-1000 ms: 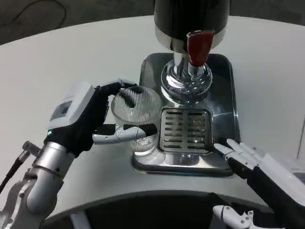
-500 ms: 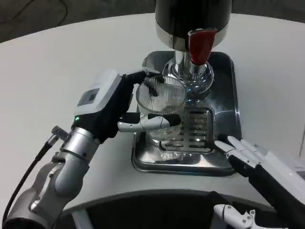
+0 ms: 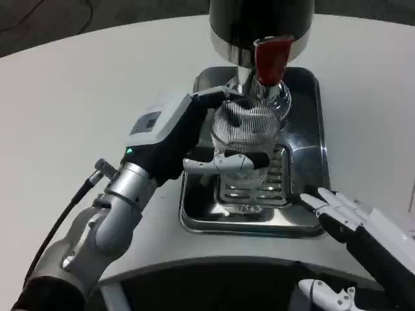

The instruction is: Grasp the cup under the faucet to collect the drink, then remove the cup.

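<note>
L hand sits centre-left of frame, fingers wrapped round the ribbed clear cup, thumb side across the front, others hooked over the far rim. Cup is at frame centre, held above the slotted drip grate, just below and slightly left of the red tap lever on the dispenser at top centre. Looks empty, tho hard to be sure thru the ribbing.

R hand at lower right, by the steel tray corner on the white worktop; fingers straight and spread, holding nothing.

Risks, as I judge them:
- Cup mouth seems a bit left of the spout line, so drink could hit the rim or run down the outside onto fingers and grate.
- Ribbed glass wall + partial wrap: cup may slip or tilt once it gets heavier w/ liquid.
- Rim close under the lever; a lift could knock it.
- Pulling out too fast may slosh liquid over the tray edge.
</note>
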